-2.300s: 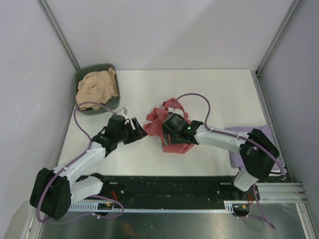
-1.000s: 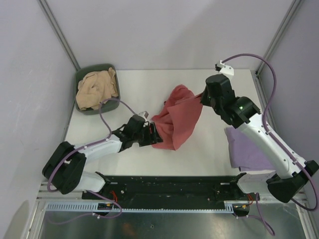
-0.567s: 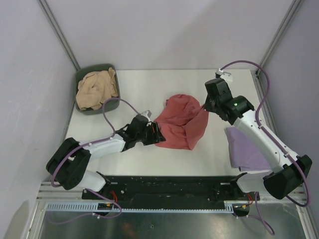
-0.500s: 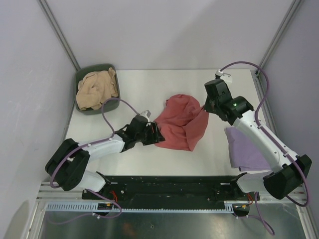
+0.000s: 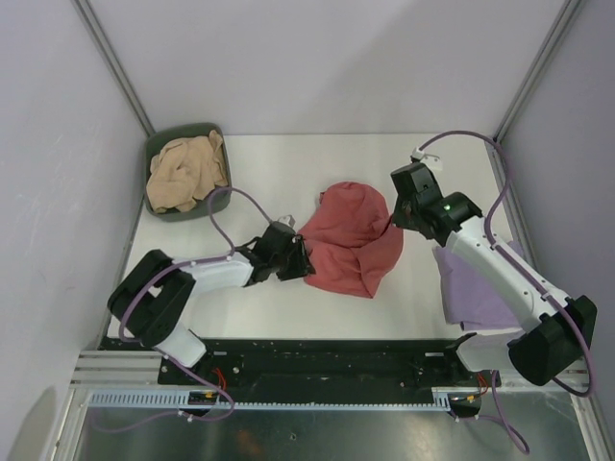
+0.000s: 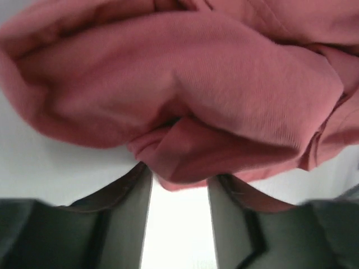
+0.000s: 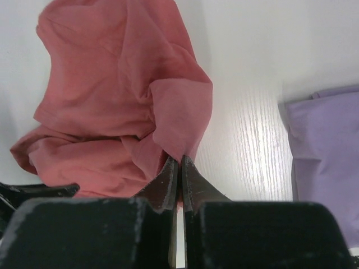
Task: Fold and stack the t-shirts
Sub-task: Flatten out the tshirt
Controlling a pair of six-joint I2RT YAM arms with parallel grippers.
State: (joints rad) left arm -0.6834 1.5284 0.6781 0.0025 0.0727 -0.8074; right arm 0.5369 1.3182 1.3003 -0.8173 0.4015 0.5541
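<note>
Rumpled soft-knit salmon-red tee (image 5: 351,240), bunched folds

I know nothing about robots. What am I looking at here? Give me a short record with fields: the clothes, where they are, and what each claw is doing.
red shirt: bunched up in the middle of the table
lavender shirt: lying at the table's right edge, partly under the right arm
tan shirt: crumpled inside the green bin at the far left corner
left gripper: jaws apart either side of a fold at the red shirt's left edge
right gripper: shut, pinching the red shirt's right edge
</note>
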